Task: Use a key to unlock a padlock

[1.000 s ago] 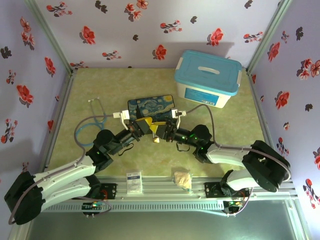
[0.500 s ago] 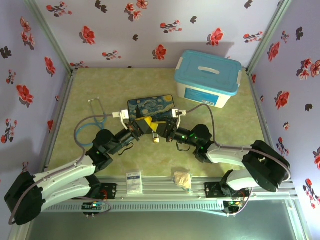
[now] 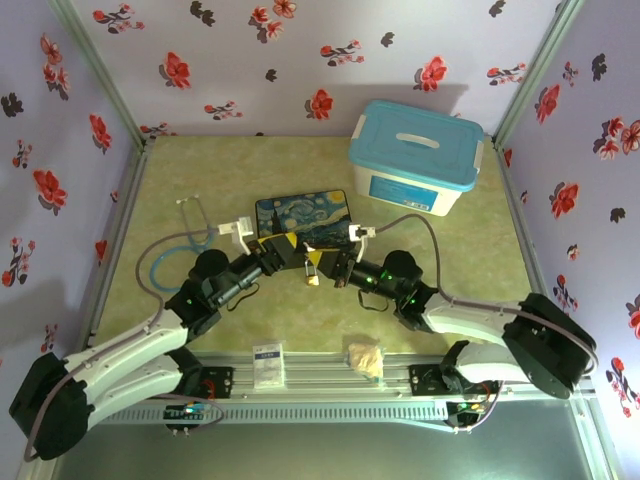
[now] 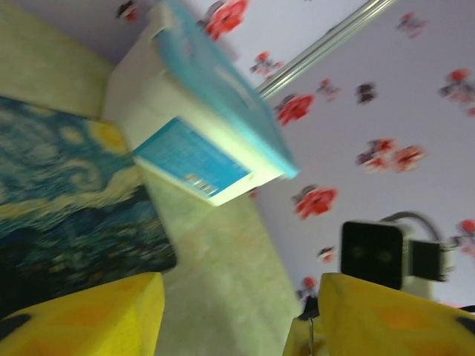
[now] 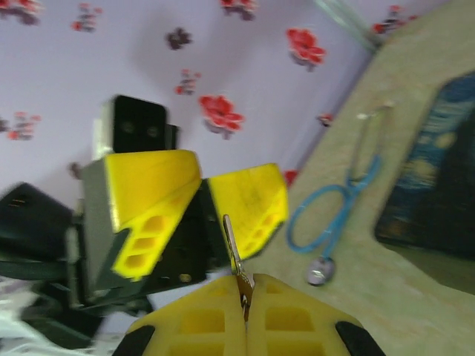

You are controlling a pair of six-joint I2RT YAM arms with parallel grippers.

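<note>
My right gripper (image 5: 245, 280) (image 3: 318, 268) is shut on the padlock (image 5: 243, 288), whose small brass body (image 3: 312, 281) hangs below the yellow fingertips. A thin grey metal strip (image 5: 231, 241) (image 4: 312, 335) sticks out of it toward the left gripper. I cannot tell whether that strip is the key or the shackle, so the key is not surely in sight. My left gripper (image 4: 237, 311) (image 5: 202, 185) (image 3: 292, 250) faces the right one a short way off. It is open, with nothing between its fingers.
Just behind the grippers lies a flat box (image 3: 302, 213) (image 4: 67, 200) painted with a starry night. A white tub with a blue lid (image 3: 415, 157) (image 4: 208, 111) stands at the back right. A blue stethoscope (image 3: 175, 250) (image 5: 334, 215) lies to the left. A small card (image 3: 268, 363) and a crumpled scrap (image 3: 365, 357) sit by the near rail.
The left gripper's jaws have opened and it has drawn back a little to the left. The right gripper has closed in about the same place.
</note>
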